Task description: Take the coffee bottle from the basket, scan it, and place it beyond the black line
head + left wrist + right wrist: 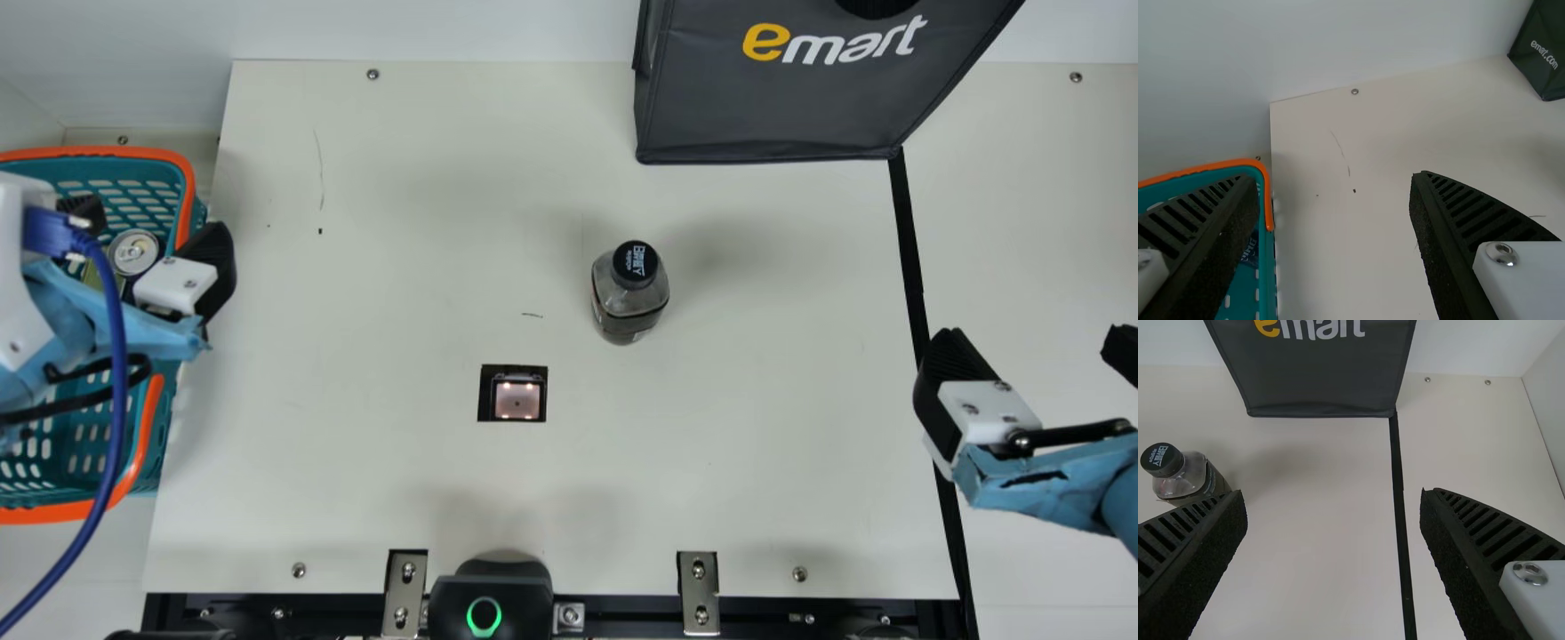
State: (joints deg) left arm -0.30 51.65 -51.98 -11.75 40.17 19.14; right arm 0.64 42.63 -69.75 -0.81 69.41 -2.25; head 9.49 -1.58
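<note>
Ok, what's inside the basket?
In the basket: a can, silver end up, and something dark. My left arm covers much else, so I can't tell what's there.

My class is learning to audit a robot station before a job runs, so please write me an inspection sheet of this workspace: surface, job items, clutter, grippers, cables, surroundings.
Surface: cream table, a few small dark marks and a thin scratch
Coffee bottle: bottle upright, out of the basket, not beyond the black line
Scanner: square window set into the tabletop, lit
Clutter: can inside the basket
Left gripper: open, holding nothing, beside the basket's rim
Right gripper: open, holding nothing, over the line
Cables: blue cable hanging by the left arm
Surroundings: dark bag at the far side, pale wall behind
</note>
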